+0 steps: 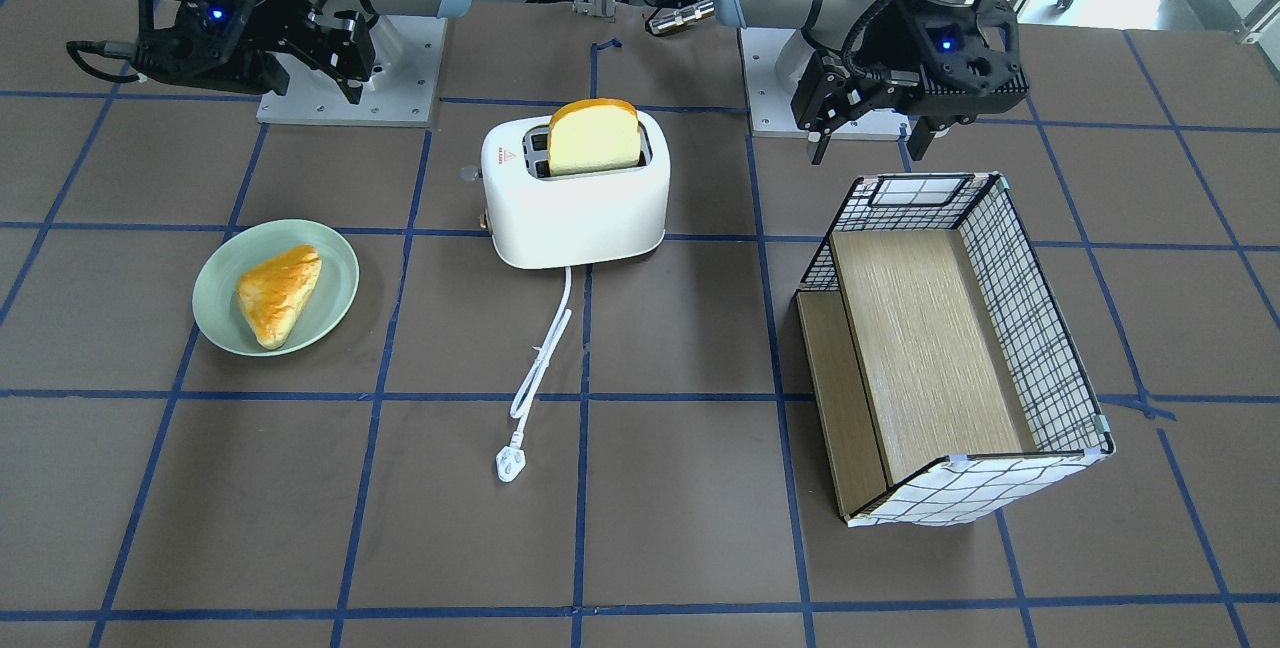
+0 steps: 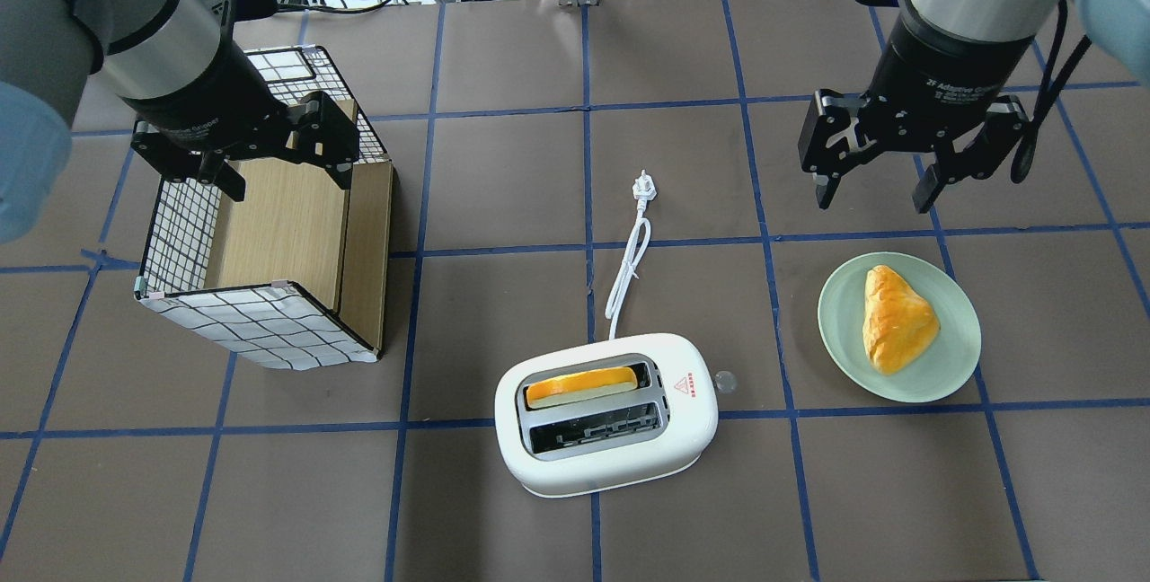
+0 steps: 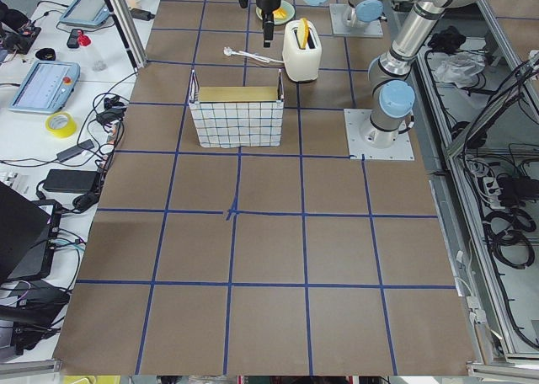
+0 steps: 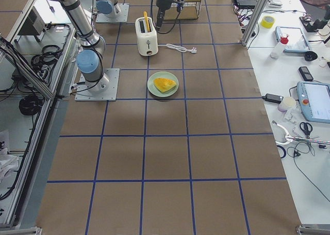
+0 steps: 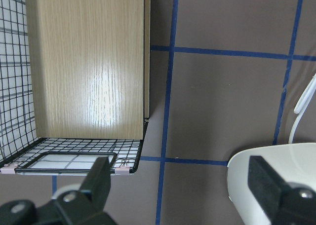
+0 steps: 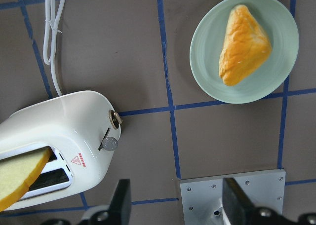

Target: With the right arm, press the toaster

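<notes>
The white two-slot toaster (image 1: 575, 203) stands mid-table, also seen in the overhead view (image 2: 620, 474). A bread slice (image 1: 593, 138) stands high in one slot. Its lever knob (image 2: 724, 380) sticks out on the side facing the plate and also shows in the right wrist view (image 6: 109, 143). The cord and plug (image 2: 643, 189) lie loose on the table. My right gripper (image 2: 873, 198) is open and empty. It hangs in the air near the plate, well apart from the toaster. My left gripper (image 2: 287, 182) is open and empty above the basket.
A green plate (image 2: 835, 313) with a pastry (image 2: 894, 317) sits on the lever side of the toaster. A wire basket with a checked liner and a wood insert (image 2: 260, 321) stands on the other side. The arm bases (image 1: 400, 78) are bolted behind the toaster.
</notes>
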